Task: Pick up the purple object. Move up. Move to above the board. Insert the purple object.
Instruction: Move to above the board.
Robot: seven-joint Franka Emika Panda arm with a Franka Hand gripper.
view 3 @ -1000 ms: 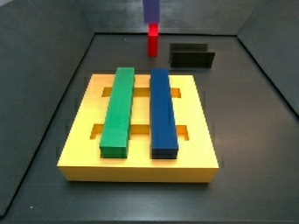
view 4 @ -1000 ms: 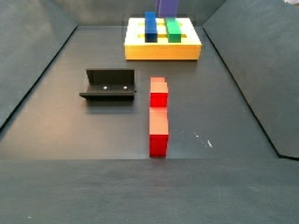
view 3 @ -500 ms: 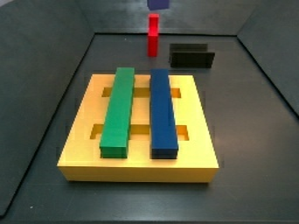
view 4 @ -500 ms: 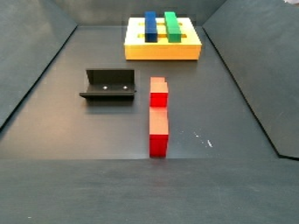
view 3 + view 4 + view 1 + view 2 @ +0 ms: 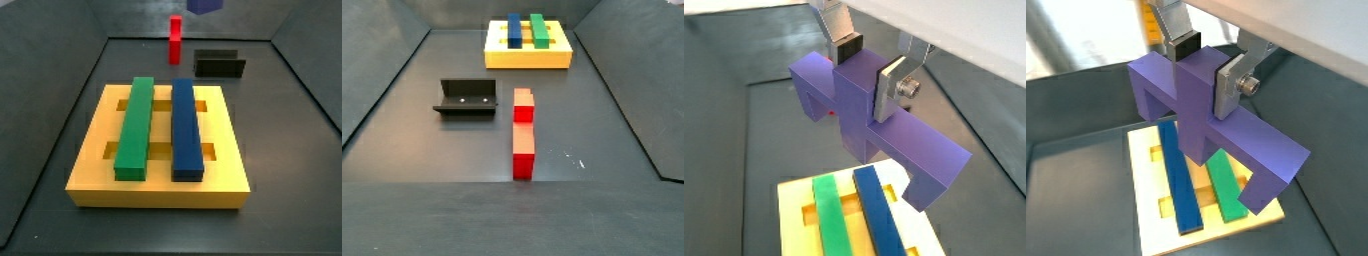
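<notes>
Matte violet-purple bar with raised middle block (image 5: 871, 115) | clamped at its block by the end effector (image 5: 867, 72), silver-plate fingers (image 5: 1228, 88) closed on it | held in the air above the thick yellow slotted board (image 5: 1153, 208) | only its lower tip seen in a side view (image 5: 205, 5).

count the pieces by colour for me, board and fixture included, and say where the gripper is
purple object: 1, clamped in the gripper above the board
green bar: 1, on the board
dark blue bar: 1, on the board
red post: 1
yellow board: 1
black fixture: 1
Total: 6
</notes>
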